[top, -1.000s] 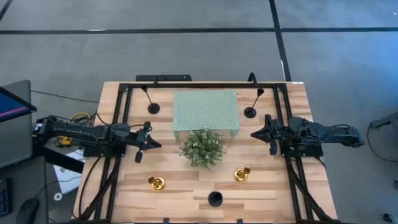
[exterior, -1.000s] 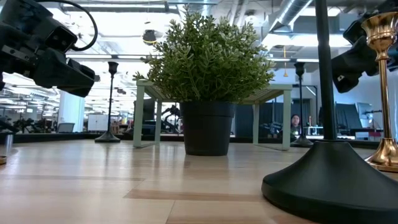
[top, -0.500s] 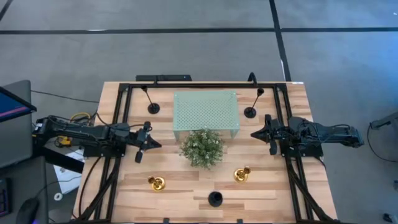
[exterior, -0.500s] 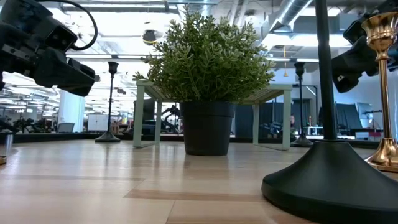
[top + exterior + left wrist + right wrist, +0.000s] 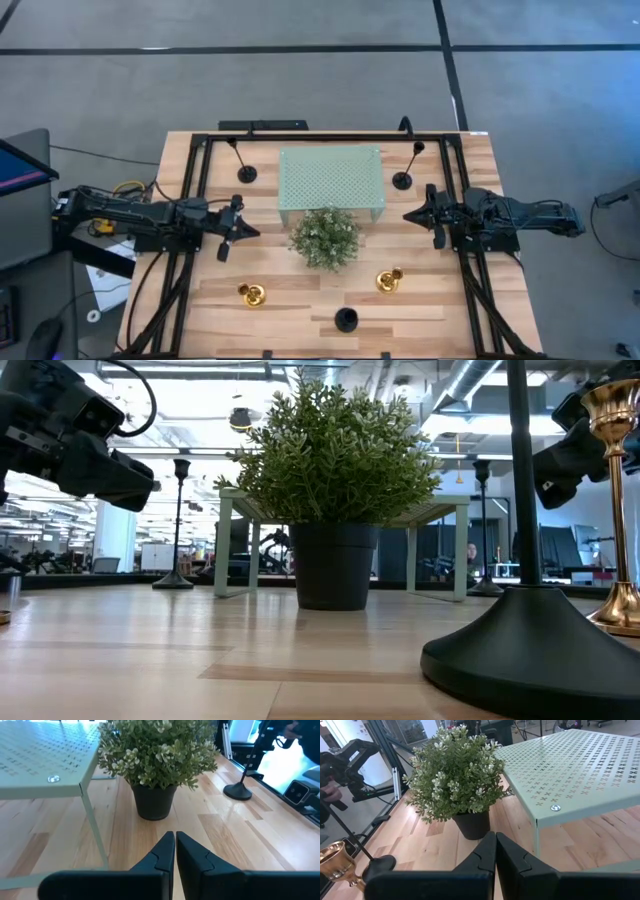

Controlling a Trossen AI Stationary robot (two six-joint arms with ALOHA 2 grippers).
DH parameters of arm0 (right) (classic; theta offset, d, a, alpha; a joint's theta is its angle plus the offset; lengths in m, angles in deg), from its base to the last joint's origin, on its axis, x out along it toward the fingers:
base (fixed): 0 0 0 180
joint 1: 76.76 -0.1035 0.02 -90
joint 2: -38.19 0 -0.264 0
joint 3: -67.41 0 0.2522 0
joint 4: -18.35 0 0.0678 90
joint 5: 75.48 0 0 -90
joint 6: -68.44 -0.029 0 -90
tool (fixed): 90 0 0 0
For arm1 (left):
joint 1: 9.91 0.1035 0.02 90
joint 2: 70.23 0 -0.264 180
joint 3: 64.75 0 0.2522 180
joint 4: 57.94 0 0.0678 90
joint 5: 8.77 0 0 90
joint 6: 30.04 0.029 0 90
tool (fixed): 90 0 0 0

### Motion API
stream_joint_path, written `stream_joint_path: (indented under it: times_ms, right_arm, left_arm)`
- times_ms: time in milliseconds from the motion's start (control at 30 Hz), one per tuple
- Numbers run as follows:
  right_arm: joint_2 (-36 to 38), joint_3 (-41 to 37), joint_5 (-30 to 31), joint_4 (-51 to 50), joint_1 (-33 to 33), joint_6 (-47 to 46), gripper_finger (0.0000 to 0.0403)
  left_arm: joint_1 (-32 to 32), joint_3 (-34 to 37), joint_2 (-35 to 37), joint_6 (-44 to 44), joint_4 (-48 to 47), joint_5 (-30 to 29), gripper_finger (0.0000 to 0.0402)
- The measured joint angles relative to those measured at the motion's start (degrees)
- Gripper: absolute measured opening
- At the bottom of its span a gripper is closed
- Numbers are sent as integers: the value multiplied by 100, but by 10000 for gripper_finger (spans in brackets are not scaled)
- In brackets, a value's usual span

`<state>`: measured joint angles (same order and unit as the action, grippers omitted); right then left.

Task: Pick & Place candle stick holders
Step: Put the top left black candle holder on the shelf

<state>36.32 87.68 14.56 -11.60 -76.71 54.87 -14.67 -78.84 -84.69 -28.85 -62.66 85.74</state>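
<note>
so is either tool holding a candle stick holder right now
No, the left tool and the right tool each show their two fingers pressed together with nothing between them in their own wrist views.

Floor (image 5: pixel 300 90): grey, matte, crossed by dark lines into big panels.
Table (image 5: pixel 300 300): pale wood planks, edged by a black frame (image 5: pixel 330 137).
Ceiling (image 5: pixel 470 385): exposed ducts and pipes, seen in the low view.
Light: bright, from overhead fixtures and a pale glow far back.
Back of room: open hall, desks and dark gear, too small to tell apart.
Person (image 5: pixel 472 555): far off, low behind the table, only partly seen.
Left margin: monitor (image 5: pixel 20 170) with lit screen beside the table.
</note>
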Motion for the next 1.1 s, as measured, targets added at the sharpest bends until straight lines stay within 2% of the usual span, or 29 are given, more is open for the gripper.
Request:
stream_joint_path:
  times_ms: [267, 633, 967, 1100]
  right_arm:
    - [2, 0, 0, 0, 0, 0, 0]
    - [0, 1, 0, 0, -2, 0, 0]
    - [-1, 0, 10, 14, 0, 0, 0]
    - [0, 0, 413, 233, 0, 0, 0]
  left_arm:
    - [0, 0, -2, -18, 122, 2, 17]
    - [-1, 1, -1, -18, 786, 2, 17]
    - [0, -1, 0, -148, 907, 0, 17]
    - [0, 1, -2, -149, 990, -338, 17]
